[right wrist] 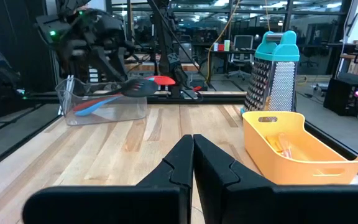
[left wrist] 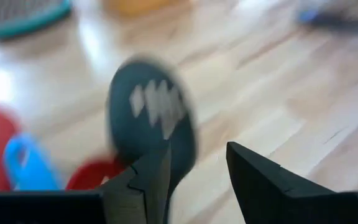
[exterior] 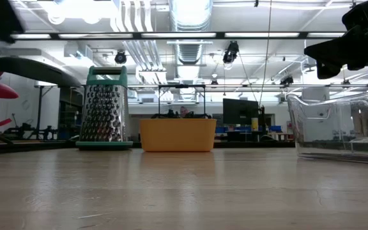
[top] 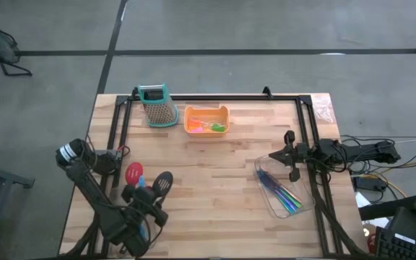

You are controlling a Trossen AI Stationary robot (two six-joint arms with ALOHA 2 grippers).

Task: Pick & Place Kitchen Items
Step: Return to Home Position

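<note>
left side first: the left gripper [left wrist: 197, 152] hangs over the near left corner of the table [top: 215, 180], its two fingers [left wrist: 260, 180] spread apart with bare wood showing between them. the black slotted spatula [top: 163, 180] sits just under it, handle running close beside one finger (touching or not, i cannot tell from here). the spatula lies with the red spoon [top: 133, 173] and a blue utensil [right wrist: 95, 106] in the clear bin [right wrist: 135, 107], heads poking out over the rim. over on the right, the right gripper [right wrist: 192, 155] is pressed fully closed, fingertips meeting with nothing between them, held above the table's right edge. just beside it a second clear bin [top: 269, 202] holds the blue-handled cutlery [top: 284, 191]. at the far side, the orange tray [right wrist: 278, 162] carries the tiny coloured pieces [top: 214, 127], and the grater [top: 157, 107] stands upright just beside it.
</note>
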